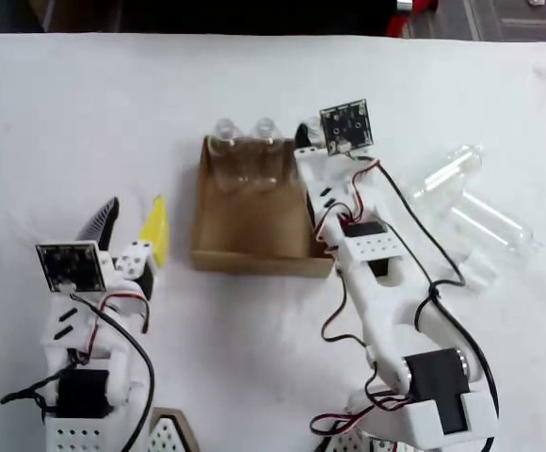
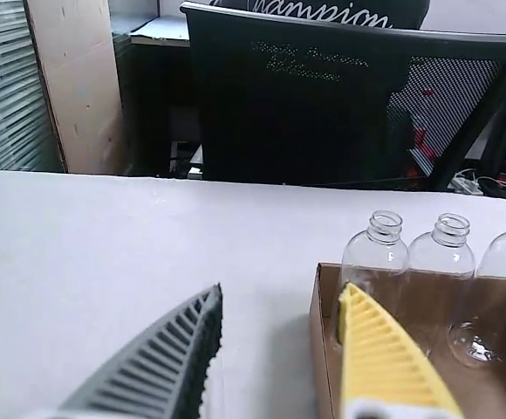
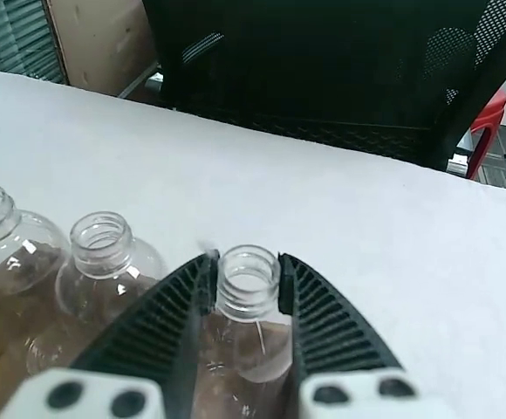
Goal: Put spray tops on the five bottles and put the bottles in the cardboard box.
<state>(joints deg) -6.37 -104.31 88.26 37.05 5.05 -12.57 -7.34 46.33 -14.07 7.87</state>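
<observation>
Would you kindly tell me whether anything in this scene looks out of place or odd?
Yes. The two bottles standing in the cardboard box have bare open necks with nothing fitted, as does the bottle in the right gripper. Two more bottles lie on their sides on the table beside the box.

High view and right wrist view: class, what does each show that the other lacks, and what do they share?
High view adds two loose bottles lying on the table and the open left claw. Right wrist view adds the right claw shut on a third bottle by its neck, plus a black chair. Both show two uncapped bottles standing in the cardboard box.
</observation>
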